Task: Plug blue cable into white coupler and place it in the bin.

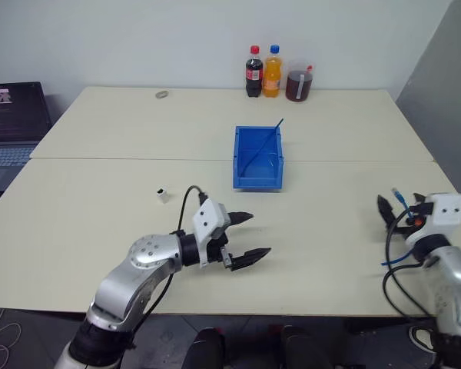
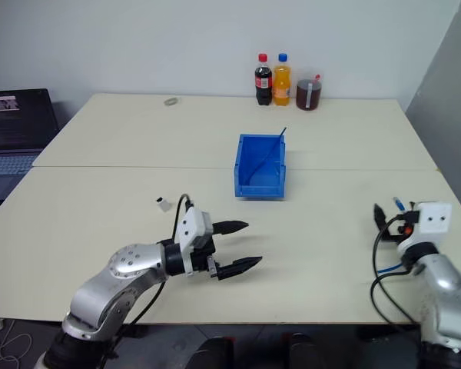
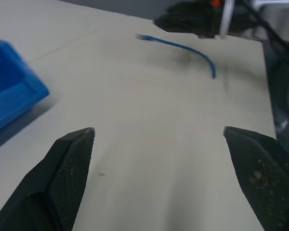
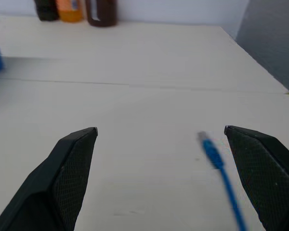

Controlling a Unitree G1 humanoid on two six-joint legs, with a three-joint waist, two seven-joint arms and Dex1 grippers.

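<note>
Left eye view puts the blue cable (image 1: pixel 400 201) at the table's right edge: a thin, glossy light-blue cord, curved, with a small plug at its far tip, lying on the surface just beside the right gripper (image 1: pixel 393 207) and partly hidden by it. In the right wrist view the cord (image 4: pixel 216 159) runs on the tabletop between the two black, finely cross-hatched fingers (image 4: pixel 67 163), which stand wide apart and grip nothing.

The white coupler (image 1: pixel 163 194), a tiny boxy plastic block, sits well apart on the left half of the table, near the left arm. The left gripper (image 1: pixel 244 237) points sideways toward the right, its tapered black fingers spread wide and empty above the surface.

The bin (image 1: pixel 238 157), bright blue, smooth-walled and rectangular, stands near the table's middle with a thin dark-blue strand (image 1: pixel 269 140) leaning out over its far rim.

The table (image 1: pixel 115 223) is matte cream, made of two slabs meeting at a seam. Against the far wall stand a cola bottle (image 1: pixel 253 71), an orange bottle (image 1: pixel 272 71) and a clear jug (image 1: pixel 299 81) of dark liquid; a small grey ring (image 1: pixel 162 94) lies toward the far left.
</note>
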